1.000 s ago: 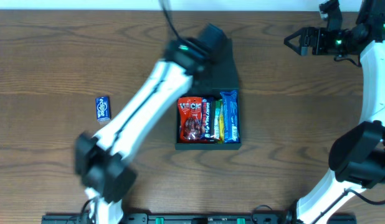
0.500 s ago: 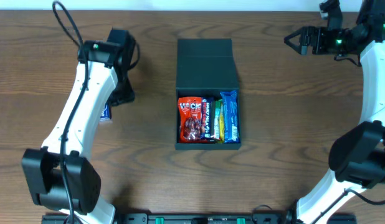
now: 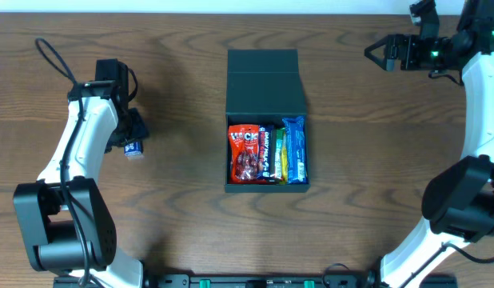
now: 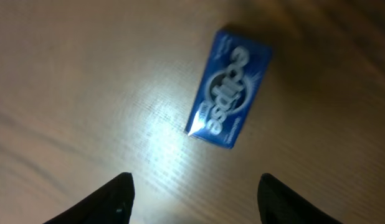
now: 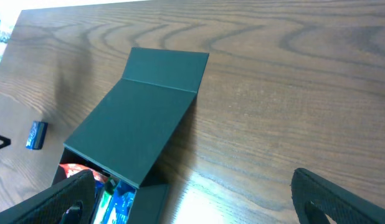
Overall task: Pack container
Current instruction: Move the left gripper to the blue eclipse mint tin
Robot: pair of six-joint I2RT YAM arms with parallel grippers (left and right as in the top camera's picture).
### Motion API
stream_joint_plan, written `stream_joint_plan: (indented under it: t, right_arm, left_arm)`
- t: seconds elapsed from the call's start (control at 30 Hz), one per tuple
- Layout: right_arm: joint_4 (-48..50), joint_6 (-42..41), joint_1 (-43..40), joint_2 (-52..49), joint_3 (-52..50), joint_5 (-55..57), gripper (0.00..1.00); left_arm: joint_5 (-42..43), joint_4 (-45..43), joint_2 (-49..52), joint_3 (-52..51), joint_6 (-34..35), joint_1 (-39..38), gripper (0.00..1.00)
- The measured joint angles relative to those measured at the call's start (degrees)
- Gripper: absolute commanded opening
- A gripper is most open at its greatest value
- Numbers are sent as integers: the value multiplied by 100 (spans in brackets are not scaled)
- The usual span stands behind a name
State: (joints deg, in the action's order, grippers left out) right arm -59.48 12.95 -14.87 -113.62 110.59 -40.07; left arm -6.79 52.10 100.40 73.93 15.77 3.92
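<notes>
The dark green container (image 3: 263,80) lies mid-table with its flap lid folded back, away from me. Inside are a red snack packet (image 3: 245,154) and bars, one of them blue (image 3: 295,150). A blue Eclipse gum pack (image 3: 135,148) lies on the wood far to the left. My left gripper (image 3: 129,128) hovers just over it, half hiding it from above. In the left wrist view the gum pack (image 4: 228,97) sits ahead of the left gripper (image 4: 195,186), which is open and empty. My right gripper (image 3: 379,54) is open at the far right; in its wrist view the right gripper (image 5: 192,177) faces the container (image 5: 136,130).
Bare wooden table (image 3: 375,160) lies all round the container. The table's far edge runs just behind the lid. The gum pack (image 5: 35,135) also shows small at the left of the right wrist view.
My left arm has swung from over the container's lid out to the left and now hangs above the gum pack, its jaws wider apart. The right arm has not moved.
</notes>
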Motion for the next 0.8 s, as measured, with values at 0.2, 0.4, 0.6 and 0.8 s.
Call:
stream_joint_plan:
  t: [0.2, 0.4, 0.6, 0.8]
  right_arm:
    - [0, 0, 0, 0, 0, -2, 99]
    - [0, 0, 0, 0, 0, 0, 99]
    - [9, 0, 0, 0, 0, 0, 99]
    - [15, 0, 0, 0, 0, 2, 99]
  left_arm:
    - [44, -284, 28, 0, -555, 0, 70]
    - [66, -422, 424, 0, -723, 0, 66]
    - [83, -568, 737, 0, -778, 0, 67]
    - [81, -968, 793, -2, -817, 0, 70]
